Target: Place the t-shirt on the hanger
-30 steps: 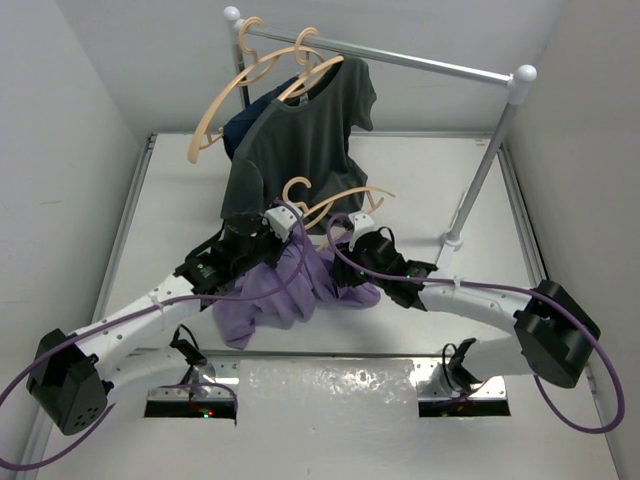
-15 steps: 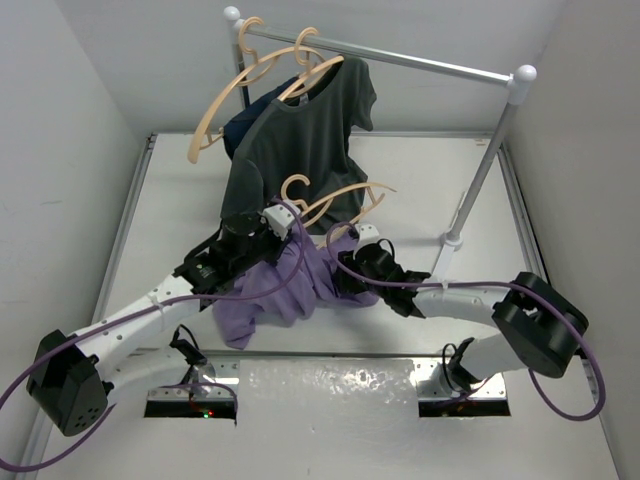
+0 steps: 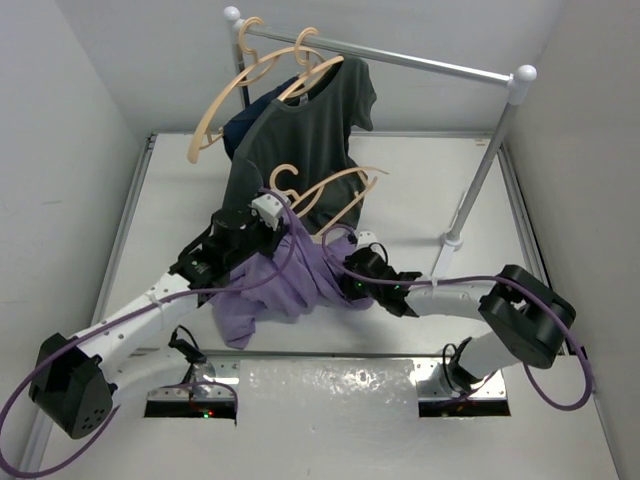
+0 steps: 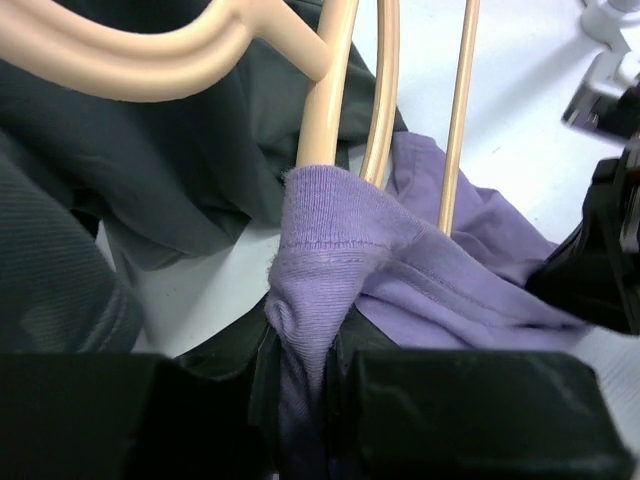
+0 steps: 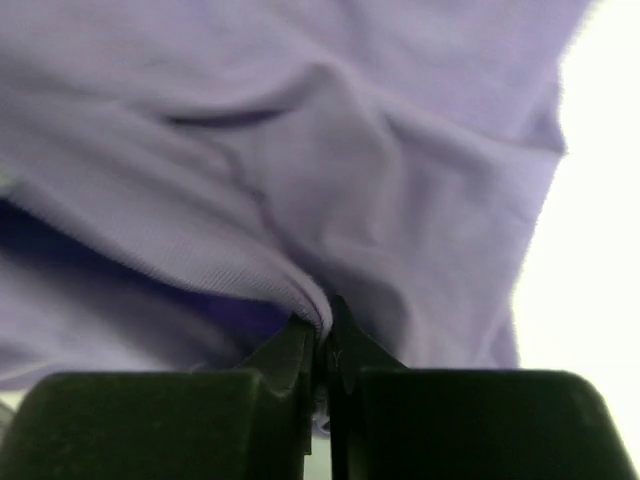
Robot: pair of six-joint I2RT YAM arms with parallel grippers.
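At the black left end effector (image 4: 305, 380), the soft cloth t-shirt (image 4: 340, 230) is showing plain lavender-purple; just beyond it, the curved wooden hanger (image 4: 325, 100) is showing pale tan against a dark grey cloth t-shirt (image 4: 170, 150).

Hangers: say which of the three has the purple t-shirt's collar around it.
The lowest hanger, off the rail; the others hang on it, one holding a navy blue garment, one holding a grey shirt.

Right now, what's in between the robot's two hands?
The purple t-shirt, bunched up. The left gripper and the right gripper each pinch a fold of it, so cloth fills the stretch between them. The top view shows it.
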